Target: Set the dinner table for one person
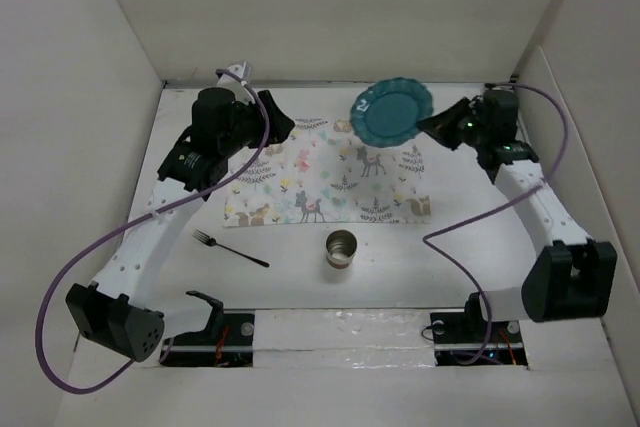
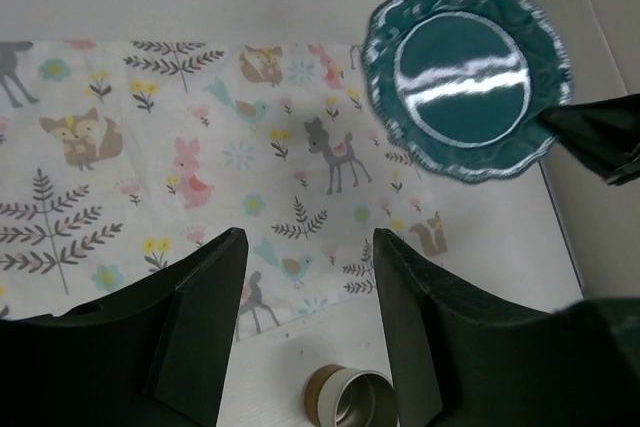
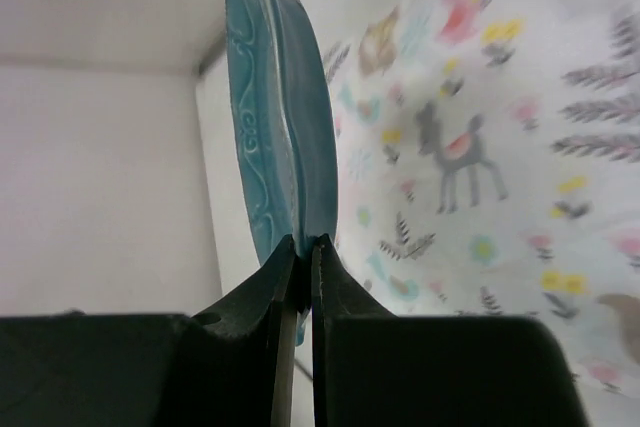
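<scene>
The white dinner table [image 1: 460,247] carries a placemat [image 1: 320,182] printed with deer and leaves. My right gripper [image 1: 432,125] is shut on the rim of a teal scalloped plate [image 1: 393,112]. It holds the plate tilted in the air over the mat's far right corner. In the right wrist view the plate [image 3: 280,97] stands edge-on, pinched at the gripper [image 3: 305,242]. My left gripper [image 1: 285,127] hovers over the mat's far left end, open and empty [image 2: 308,247]. Its camera looks across the placemat [image 2: 200,147] to the plate [image 2: 465,72].
A fork [image 1: 230,247] lies on the table in front of the mat's left corner. An open metal cup [image 1: 341,248] stands in front of the mat's middle. White walls enclose the far side and both ends.
</scene>
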`<action>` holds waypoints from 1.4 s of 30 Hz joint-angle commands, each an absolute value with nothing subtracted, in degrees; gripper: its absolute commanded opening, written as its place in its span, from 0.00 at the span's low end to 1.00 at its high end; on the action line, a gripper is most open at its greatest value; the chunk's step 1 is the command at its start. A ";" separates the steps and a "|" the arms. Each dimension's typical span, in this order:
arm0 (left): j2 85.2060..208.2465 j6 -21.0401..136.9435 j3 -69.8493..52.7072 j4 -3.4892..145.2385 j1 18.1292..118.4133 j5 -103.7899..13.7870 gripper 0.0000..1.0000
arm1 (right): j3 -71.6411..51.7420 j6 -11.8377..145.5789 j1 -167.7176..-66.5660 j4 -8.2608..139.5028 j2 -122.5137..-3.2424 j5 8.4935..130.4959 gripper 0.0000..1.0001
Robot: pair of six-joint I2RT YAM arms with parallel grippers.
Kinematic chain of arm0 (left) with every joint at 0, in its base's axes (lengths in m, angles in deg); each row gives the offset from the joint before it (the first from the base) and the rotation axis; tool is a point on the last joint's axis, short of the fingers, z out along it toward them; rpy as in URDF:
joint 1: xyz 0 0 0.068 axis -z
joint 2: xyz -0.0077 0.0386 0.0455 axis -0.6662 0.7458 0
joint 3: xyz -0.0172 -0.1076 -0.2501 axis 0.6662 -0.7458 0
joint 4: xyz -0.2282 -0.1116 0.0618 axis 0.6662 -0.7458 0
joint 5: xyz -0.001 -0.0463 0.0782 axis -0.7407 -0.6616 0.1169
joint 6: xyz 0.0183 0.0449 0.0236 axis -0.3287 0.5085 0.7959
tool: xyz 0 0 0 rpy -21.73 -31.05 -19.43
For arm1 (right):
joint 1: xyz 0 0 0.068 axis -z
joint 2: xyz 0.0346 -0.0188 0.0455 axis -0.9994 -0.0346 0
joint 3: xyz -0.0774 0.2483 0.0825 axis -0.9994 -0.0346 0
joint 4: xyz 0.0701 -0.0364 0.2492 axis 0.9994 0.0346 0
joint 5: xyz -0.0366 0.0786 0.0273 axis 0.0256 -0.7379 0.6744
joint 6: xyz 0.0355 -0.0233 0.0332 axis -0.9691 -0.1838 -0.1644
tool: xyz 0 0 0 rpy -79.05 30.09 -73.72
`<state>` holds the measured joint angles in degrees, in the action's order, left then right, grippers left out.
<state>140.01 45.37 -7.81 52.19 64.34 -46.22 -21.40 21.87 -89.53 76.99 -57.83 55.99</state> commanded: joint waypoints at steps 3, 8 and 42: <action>140.23 48.17 -2.08 50.32 63.04 -43.16 0.51 | -14.57 17.70 -103.10 61.08 -68.80 44.70 0.00; 138.38 47.65 -4.53 50.40 63.04 -42.63 0.51 | -11.40 15.51 -108.05 56.15 -78.54 40.58 0.00; 139.08 48.70 -8.93 50.58 63.04 -40.26 0.51 | -10.35 29.48 -110.43 79.97 -89.99 55.08 0.64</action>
<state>138.52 47.23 -9.15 48.41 63.05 -41.08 -13.77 24.85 -110.17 74.98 -93.26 52.78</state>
